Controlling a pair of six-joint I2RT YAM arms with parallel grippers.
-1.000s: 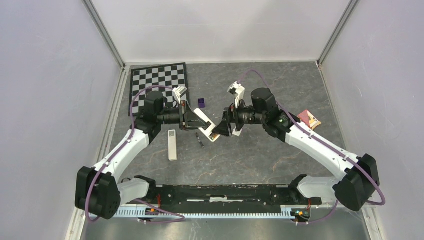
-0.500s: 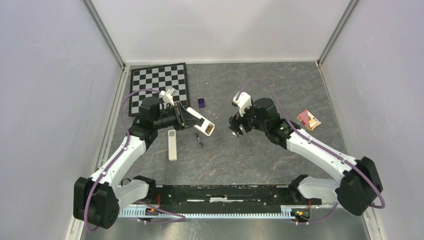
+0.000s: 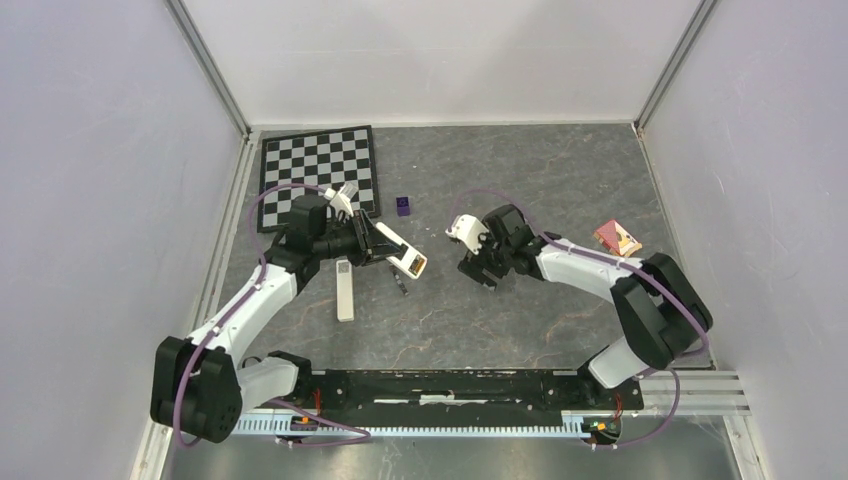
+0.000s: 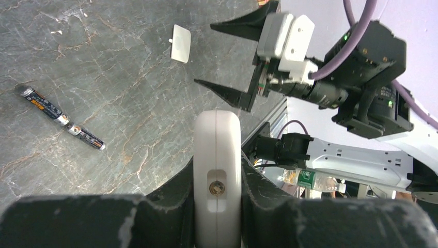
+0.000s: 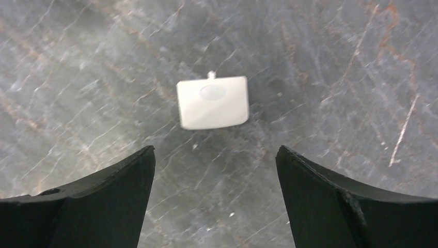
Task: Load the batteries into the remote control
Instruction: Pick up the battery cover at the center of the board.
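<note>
Batteries (image 4: 62, 120) lie end to end on the tabletop (image 4: 103, 57), near the remote (image 4: 217, 134) pinched by the left tool (image 4: 217, 173). Right tool (image 5: 215, 151), spread wide, hangs over the loose cover (image 5: 213, 102); the batteries may roll from a careless pinch.

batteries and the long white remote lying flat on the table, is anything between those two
No. In the top view the strip of grey table between the batteries and the long white remote is bare stone; nothing lies there.
</note>
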